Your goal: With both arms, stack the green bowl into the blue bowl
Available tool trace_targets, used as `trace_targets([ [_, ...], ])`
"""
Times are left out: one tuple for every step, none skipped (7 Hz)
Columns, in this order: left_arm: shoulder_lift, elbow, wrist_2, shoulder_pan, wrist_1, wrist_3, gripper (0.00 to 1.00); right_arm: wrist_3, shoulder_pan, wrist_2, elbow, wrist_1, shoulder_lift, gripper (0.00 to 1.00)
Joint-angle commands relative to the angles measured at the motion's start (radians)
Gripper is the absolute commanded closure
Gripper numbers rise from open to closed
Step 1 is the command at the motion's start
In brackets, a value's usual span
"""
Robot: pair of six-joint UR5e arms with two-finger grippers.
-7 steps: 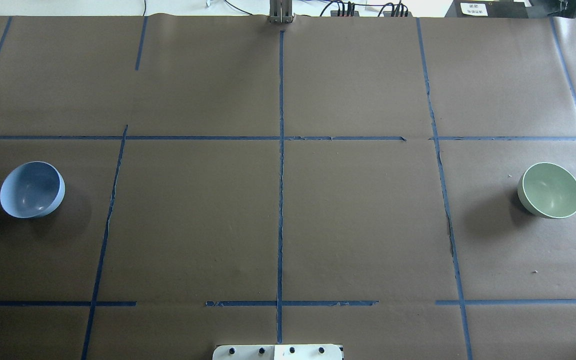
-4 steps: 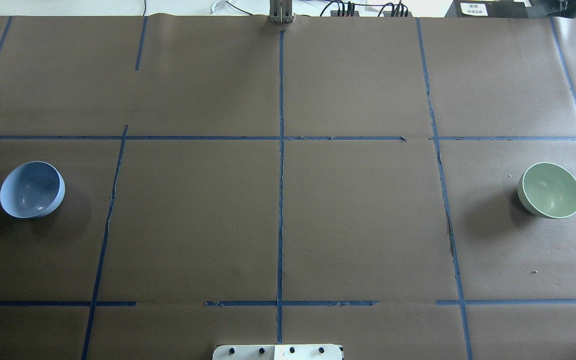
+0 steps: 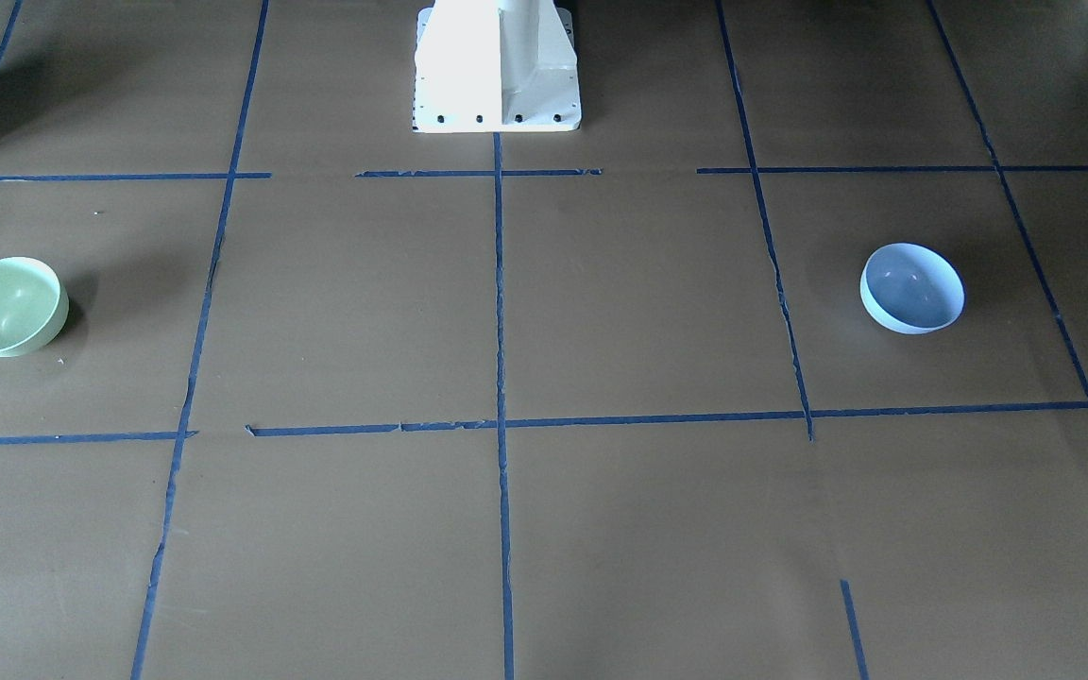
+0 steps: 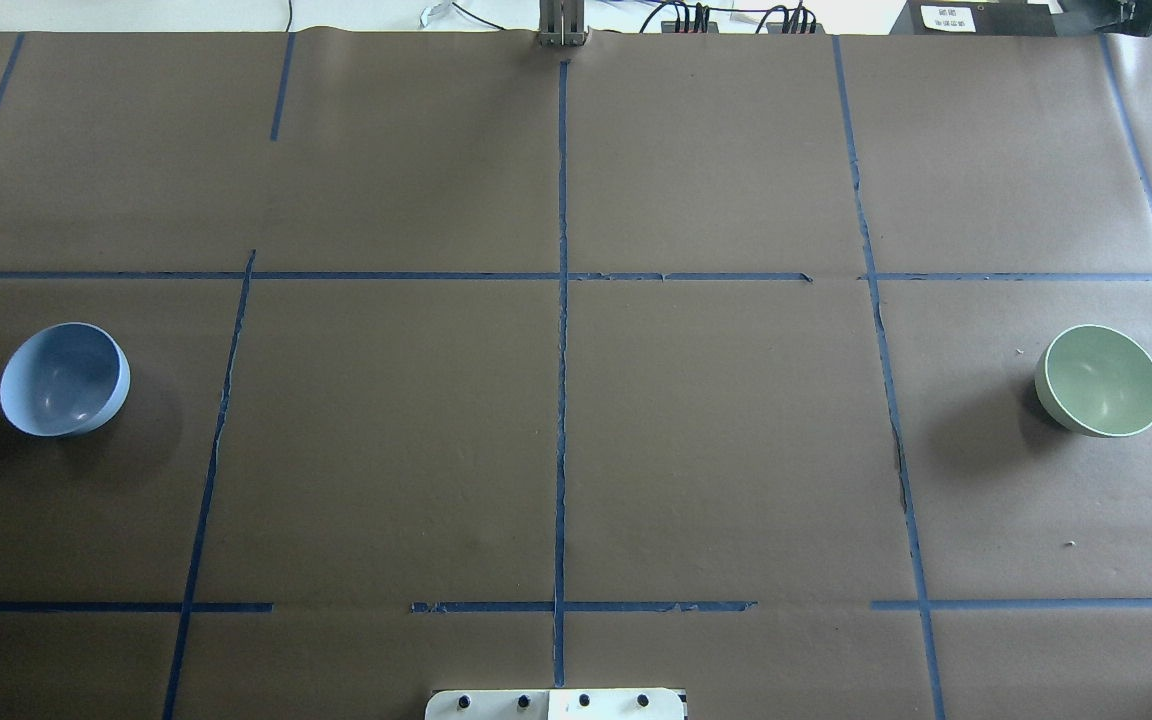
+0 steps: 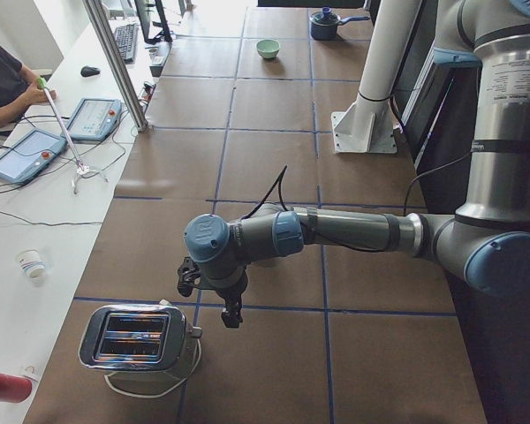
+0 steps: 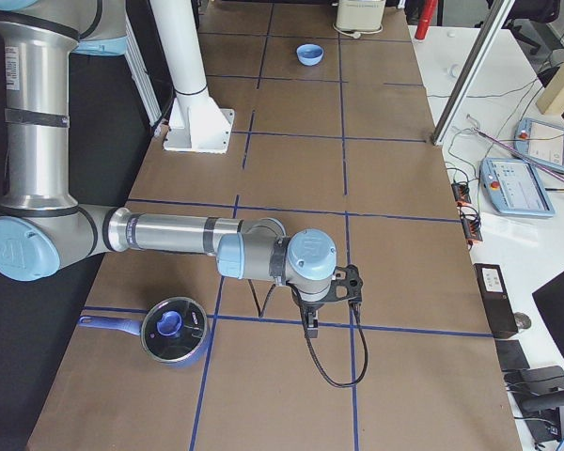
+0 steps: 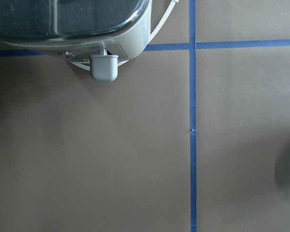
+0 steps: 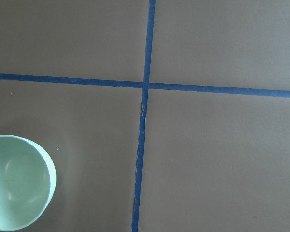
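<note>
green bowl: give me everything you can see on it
The green bowl is small, round and pale mint, smooth and glossy, with a thin lighter rim. It is empty and sits opening-up on the brown paper-covered table, far out on the robot's right, inside one blue-taped square and clear of the tape lines. Nothing but the table touches it. The right wrist view catches part of it at its lower-left corner, with soft highlights on the inner wall.

green bowl (image 4: 1101, 381), empty, far right; blue bowl (image 4: 64, 379), empty, far left
</note>
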Motion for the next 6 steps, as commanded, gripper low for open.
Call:
trace_targets([
  [-0.007,-0.018,-0.001,0.005,-0.021,-0.002,0.00,0.008,-0.001,-0.002,0.022,0.000,0.001,0.00],
  [-0.007,-0.032,-0.020,0.009,-0.065,-0.019,0.00,0.008,-0.001,-0.002,0.022,0.001,0.004,0.00],
  [0.000,-0.034,-0.133,0.032,-0.123,-0.123,0.00,0.008,-0.003,-0.002,0.033,0.002,0.013,0.00],
  [0.049,-0.049,-0.173,0.102,-0.242,-0.265,0.00,0.009,-0.003,-0.001,0.036,0.002,0.015,0.00],
  [0.092,-0.049,-0.171,0.174,-0.428,-0.459,0.00,0.009,-0.003,0.001,0.050,0.000,0.016,0.00],
  [0.153,-0.048,-0.154,0.274,-0.652,-0.687,0.00,0.009,-0.003,-0.002,0.050,0.001,0.015,0.00],
])
